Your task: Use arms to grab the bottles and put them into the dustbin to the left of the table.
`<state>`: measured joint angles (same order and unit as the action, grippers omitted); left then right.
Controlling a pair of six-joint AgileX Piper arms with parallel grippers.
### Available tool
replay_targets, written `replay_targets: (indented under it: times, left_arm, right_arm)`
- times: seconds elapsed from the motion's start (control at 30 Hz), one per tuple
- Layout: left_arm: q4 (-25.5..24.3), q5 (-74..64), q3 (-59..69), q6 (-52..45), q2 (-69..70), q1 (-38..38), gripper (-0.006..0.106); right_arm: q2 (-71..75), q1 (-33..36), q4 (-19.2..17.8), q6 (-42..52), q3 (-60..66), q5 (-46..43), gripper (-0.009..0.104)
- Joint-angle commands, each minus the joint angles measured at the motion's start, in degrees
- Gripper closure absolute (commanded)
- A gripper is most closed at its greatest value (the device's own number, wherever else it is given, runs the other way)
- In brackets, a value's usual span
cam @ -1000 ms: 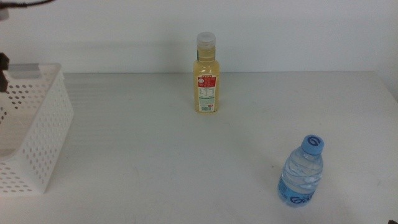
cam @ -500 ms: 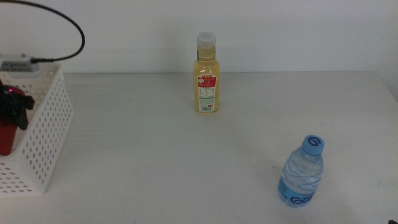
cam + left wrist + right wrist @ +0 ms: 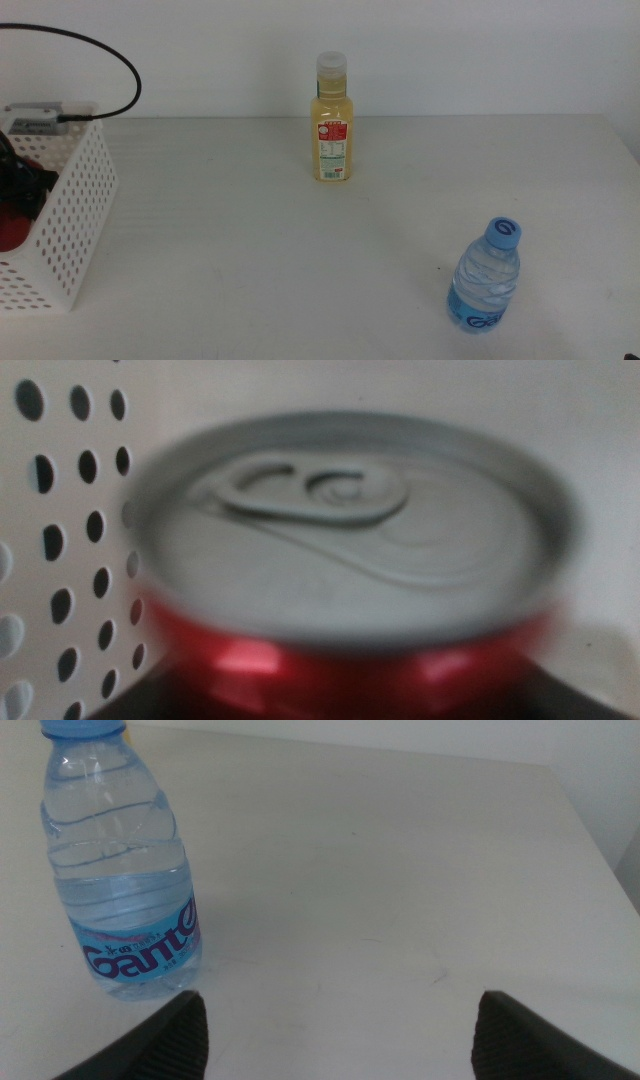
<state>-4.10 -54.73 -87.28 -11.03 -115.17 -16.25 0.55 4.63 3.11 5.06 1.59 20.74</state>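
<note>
Left gripper (image 3: 15,190) inside dustbin (image 3: 70,220), fingers opening around red can (image 3: 350,560). Right gripper (image 3: 335,1030) fingers spread wide, empty, near water bottle (image 3: 120,870) on worktop (image 3: 250,260).

Upright water bottle (image 3: 122,870) on the table (image 3: 400,870), beyond the right gripper's (image 3: 340,1025) spread jaws.

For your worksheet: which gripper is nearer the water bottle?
Right. The right gripper has the water bottle just ahead of its open jaws; the left gripper is across the table in the dustbin.

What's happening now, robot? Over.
Left pincer in dustbin, releasing red can. Right pincer open beside water bottle. Juice bottle waiting. Nothing blocking.
</note>
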Motion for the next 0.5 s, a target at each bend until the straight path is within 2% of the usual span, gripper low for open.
replay_targets:
  times: [0.0, 0.07, 0.27, 0.47]
  left_arm:
    - [-0.8, 0.5, -2.1, 0.3, 3.1, 0.1, 0.027]
    - [-0.9, 0.5, -2.1, 0.3, 3.1, 0.1, 0.011]
    - [-0.9, -1.3, -2.1, 0.6, 6.3, 0.1, 0.01]
    - [1.7, -3.4, -2.1, 1.0, 16.5, 1.6, 0.01]
  right_arm:
    - [1.6, -0.3, -0.4, 0.3, -0.4, -3.0, 0.016]
    - [1.6, -0.3, -0.4, 0.3, -0.4, -3.0, 0.016]
    - [1.6, -0.3, -0.4, 0.3, -0.4, -3.0, 0.016]
    - [1.6, -0.3, -0.4, 0.3, -0.4, -3.0, 0.016]
